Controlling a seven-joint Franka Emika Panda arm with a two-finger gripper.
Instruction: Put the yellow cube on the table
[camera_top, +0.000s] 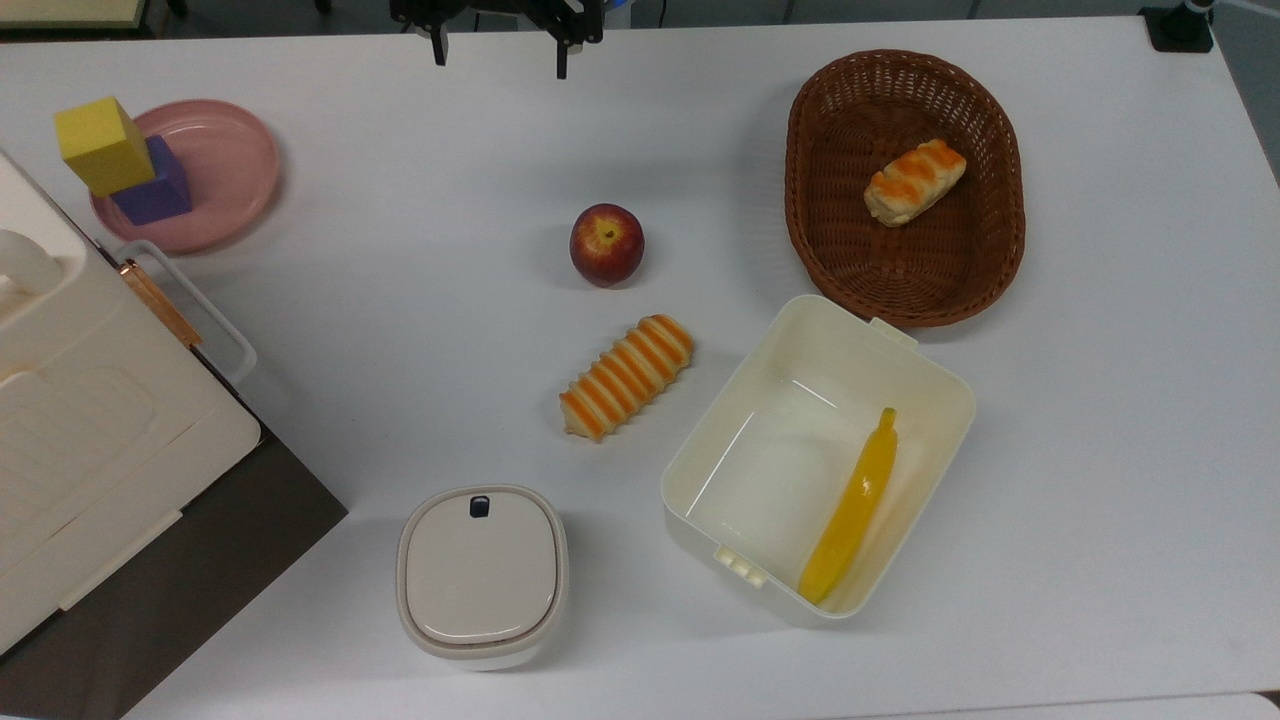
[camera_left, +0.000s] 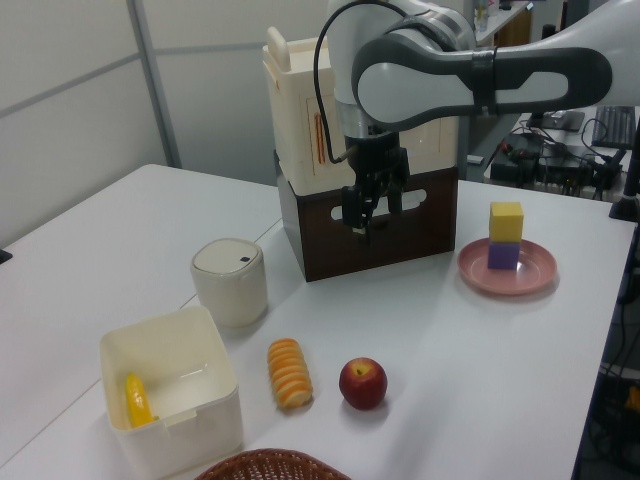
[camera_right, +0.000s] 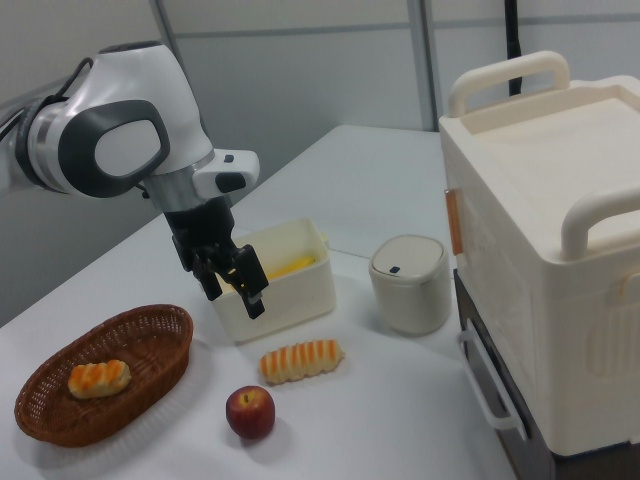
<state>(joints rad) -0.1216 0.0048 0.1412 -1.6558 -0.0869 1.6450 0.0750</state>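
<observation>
The yellow cube (camera_top: 103, 145) (camera_left: 506, 220) is stacked on a purple cube (camera_top: 160, 190) (camera_left: 503, 255). Both stand in a round pink plate (camera_top: 230, 160) (camera_left: 535, 272) at the top view's far left, on the white table (camera_top: 400, 300). My gripper (camera_top: 500, 52) (camera_left: 377, 212) (camera_right: 233, 292) hangs above the table at the top view's upper edge, well to the right of the plate there. It is open, fingers pointing down, with nothing between them. In the left view it hovers in front of the large case, left of the plate.
A red apple (camera_top: 606, 244) and a striped bread (camera_top: 627, 377) lie mid-table. A wicker basket (camera_top: 803, 200) holds a bun (camera_top: 914, 181). An open cream box (camera_top: 730, 400) holds a banana (camera_top: 858, 500). A lidded round tub (camera_top: 482, 575) and a big cream case (camera_top: 90, 400) are nearby.
</observation>
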